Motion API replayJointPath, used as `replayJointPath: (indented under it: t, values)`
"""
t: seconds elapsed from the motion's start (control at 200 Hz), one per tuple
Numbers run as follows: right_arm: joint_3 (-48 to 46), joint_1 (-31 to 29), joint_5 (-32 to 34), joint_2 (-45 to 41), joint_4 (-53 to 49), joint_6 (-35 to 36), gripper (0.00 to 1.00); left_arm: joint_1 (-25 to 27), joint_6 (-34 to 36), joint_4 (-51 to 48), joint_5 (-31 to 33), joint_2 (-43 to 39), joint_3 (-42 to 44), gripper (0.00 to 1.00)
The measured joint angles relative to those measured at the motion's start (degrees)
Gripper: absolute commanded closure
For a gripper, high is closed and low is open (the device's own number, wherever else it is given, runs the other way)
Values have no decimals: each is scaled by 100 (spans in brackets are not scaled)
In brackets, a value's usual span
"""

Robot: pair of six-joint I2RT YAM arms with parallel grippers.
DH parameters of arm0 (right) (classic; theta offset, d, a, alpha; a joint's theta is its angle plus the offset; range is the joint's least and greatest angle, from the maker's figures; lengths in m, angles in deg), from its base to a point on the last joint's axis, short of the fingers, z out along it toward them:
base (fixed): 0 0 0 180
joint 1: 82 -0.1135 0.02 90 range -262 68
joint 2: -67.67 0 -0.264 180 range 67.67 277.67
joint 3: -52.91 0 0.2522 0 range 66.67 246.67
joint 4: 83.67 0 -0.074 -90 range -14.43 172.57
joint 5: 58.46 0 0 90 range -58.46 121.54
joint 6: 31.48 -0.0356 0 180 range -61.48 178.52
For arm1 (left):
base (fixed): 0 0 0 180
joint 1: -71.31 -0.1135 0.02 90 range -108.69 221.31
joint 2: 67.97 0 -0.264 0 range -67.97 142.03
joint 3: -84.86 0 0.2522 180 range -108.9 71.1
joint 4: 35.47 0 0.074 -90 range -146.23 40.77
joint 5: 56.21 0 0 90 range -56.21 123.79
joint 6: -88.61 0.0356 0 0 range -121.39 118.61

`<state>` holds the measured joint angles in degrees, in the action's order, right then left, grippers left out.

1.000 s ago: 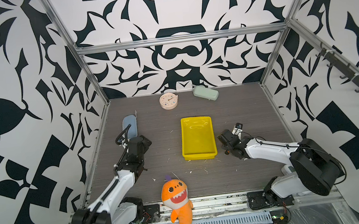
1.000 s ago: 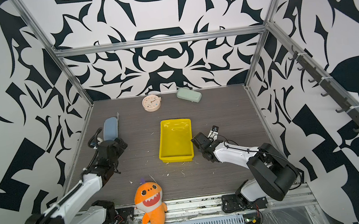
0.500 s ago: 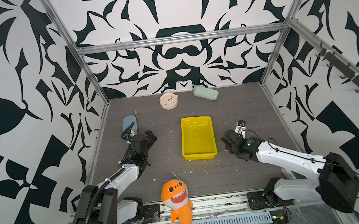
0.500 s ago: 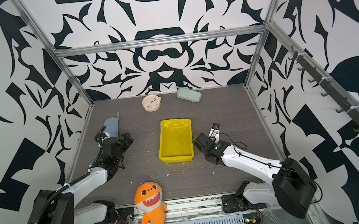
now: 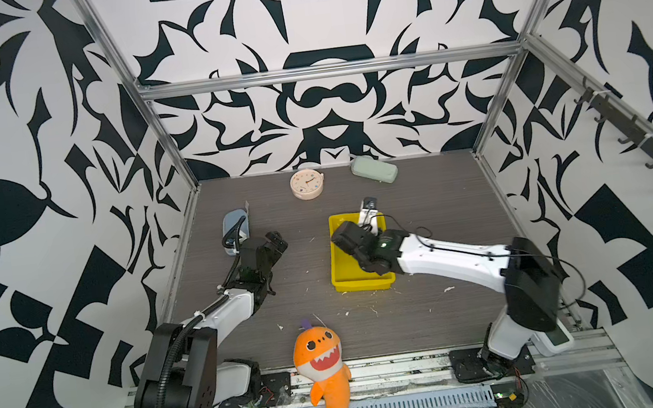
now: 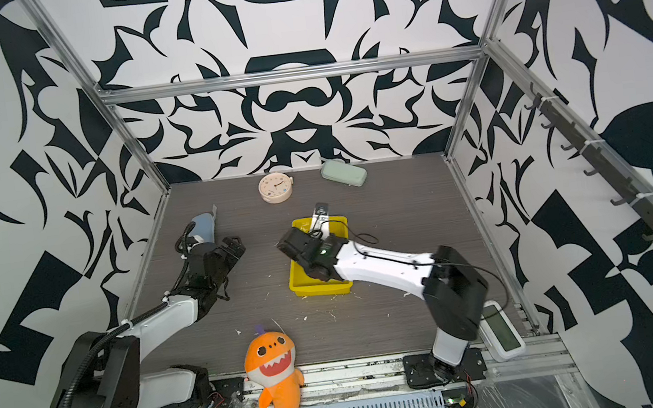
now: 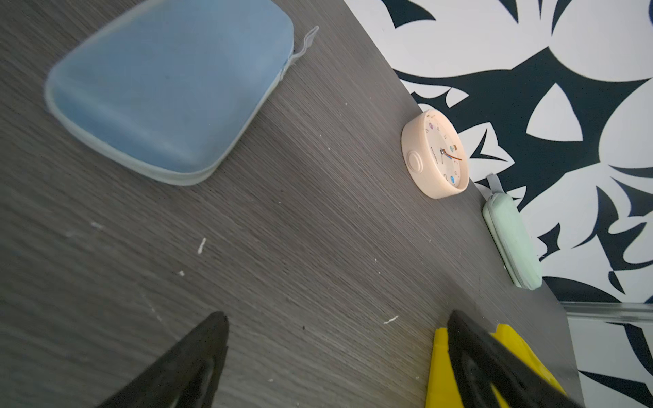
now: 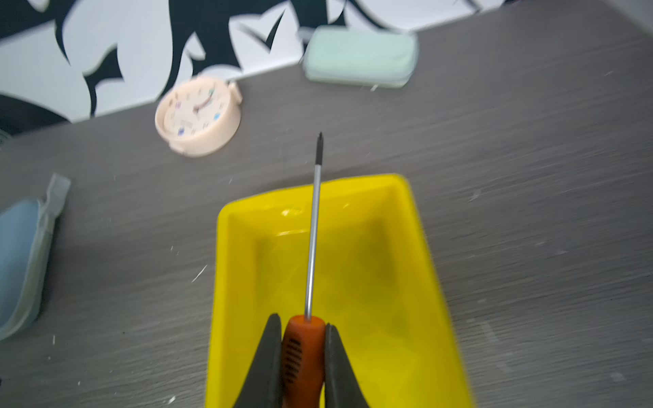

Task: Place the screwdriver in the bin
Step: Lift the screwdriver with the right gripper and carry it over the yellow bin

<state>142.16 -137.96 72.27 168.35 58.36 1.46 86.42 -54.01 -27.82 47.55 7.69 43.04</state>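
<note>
One screwdriver (image 8: 310, 268) was gripped at its orange handle by the closed jaws of the right gripper (image 8: 302, 321), held above the bin (image 8: 371, 282) with shaft aligned along it, seemingly so it would drop inside; left gripper (image 7: 337, 318) stood beside the bin, jaws open and empty.

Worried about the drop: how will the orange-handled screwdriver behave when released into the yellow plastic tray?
Probably stiff: the orange-handled screwdriver juts straight from the right gripper. Its round handle may roll on the glossy yellow plastic tray, though the raised rim should contain it.
</note>
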Motion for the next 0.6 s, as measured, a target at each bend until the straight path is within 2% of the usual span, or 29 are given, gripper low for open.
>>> replayJointPath:
  t: [0.165,0.6]
  values:
    - [120,-96,-234,605,-223,-319,92,0,-4,0,-72,94,-13,0]
    - [87,-74,-761,898,-251,-435,92,0,-35,22,-317,201,-55,0]
